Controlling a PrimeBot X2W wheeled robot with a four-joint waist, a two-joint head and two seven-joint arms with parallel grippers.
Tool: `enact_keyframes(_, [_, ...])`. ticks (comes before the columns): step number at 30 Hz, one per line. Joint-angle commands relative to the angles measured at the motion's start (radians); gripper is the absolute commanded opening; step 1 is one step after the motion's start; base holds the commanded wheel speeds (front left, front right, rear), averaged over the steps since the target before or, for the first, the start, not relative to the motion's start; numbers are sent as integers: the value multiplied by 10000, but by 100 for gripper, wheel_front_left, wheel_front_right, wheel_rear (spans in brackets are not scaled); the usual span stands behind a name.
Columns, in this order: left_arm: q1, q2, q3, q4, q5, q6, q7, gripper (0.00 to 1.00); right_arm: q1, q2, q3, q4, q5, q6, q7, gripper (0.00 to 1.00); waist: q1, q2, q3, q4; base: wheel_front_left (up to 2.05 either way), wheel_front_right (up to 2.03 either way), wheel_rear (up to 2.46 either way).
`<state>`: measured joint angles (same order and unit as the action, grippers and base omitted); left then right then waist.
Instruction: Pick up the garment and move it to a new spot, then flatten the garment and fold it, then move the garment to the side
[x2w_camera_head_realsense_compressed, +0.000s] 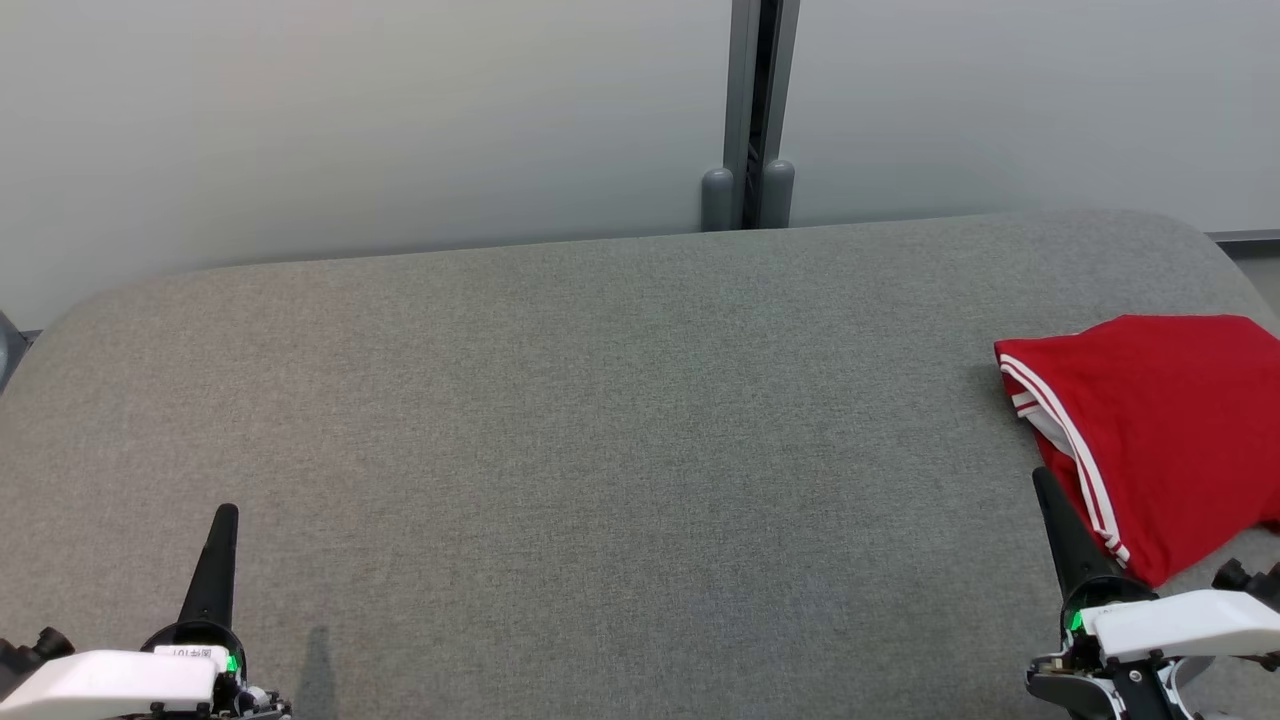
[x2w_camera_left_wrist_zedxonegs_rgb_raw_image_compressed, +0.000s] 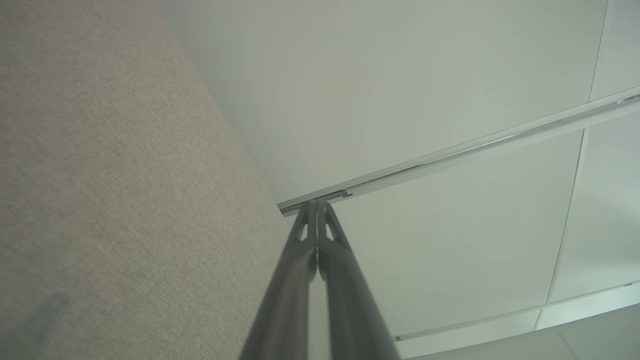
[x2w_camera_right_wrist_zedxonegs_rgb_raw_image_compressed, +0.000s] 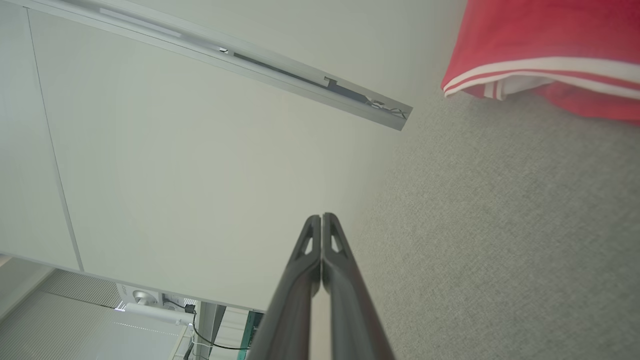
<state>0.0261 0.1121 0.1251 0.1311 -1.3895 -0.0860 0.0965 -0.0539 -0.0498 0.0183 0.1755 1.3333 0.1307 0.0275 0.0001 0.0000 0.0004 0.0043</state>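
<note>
A folded red garment (x2w_camera_head_realsense_compressed: 1160, 430) with white stripes along its edge lies at the right side of the grey fabric surface (x2w_camera_head_realsense_compressed: 600, 420); its striped edge also appears in the right wrist view (x2w_camera_right_wrist_zedxonegs_rgb_raw_image_compressed: 545, 45). My right gripper (x2w_camera_head_realsense_compressed: 1042, 480) stands shut just left of the garment's near corner, apart from it, its fingers pressed together (x2w_camera_right_wrist_zedxonegs_rgb_raw_image_compressed: 321, 220) with nothing between them. At the lower left my left gripper (x2w_camera_head_realsense_compressed: 226, 515) is shut and empty, far from the garment; its fingers meet at the tips (x2w_camera_left_wrist_zedxonegs_rgb_raw_image_compressed: 316, 206).
A pale partition wall (x2w_camera_head_realsense_compressed: 400, 120) runs behind the surface, with a grey vertical post (x2w_camera_head_realsense_compressed: 752, 110) at its middle. The surface's rounded back corners curve off at left and right.
</note>
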Motion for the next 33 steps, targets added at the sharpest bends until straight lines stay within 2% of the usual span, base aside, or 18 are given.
enact_keyframes(1, [-247, 31, 106, -33, -186, -77, 22, 0, -215, -73, 17, -15, 207, 1, 27, 0, 0, 0, 1, -1, 0, 0, 0])
enact_keyframes(33, [-469, -426, 935, 283, -2136, -427, 655, 0, -602, -59, 105, 623, 2594, 1, 97, 0, -1, 0, 34, -34, 0, 0, 0])
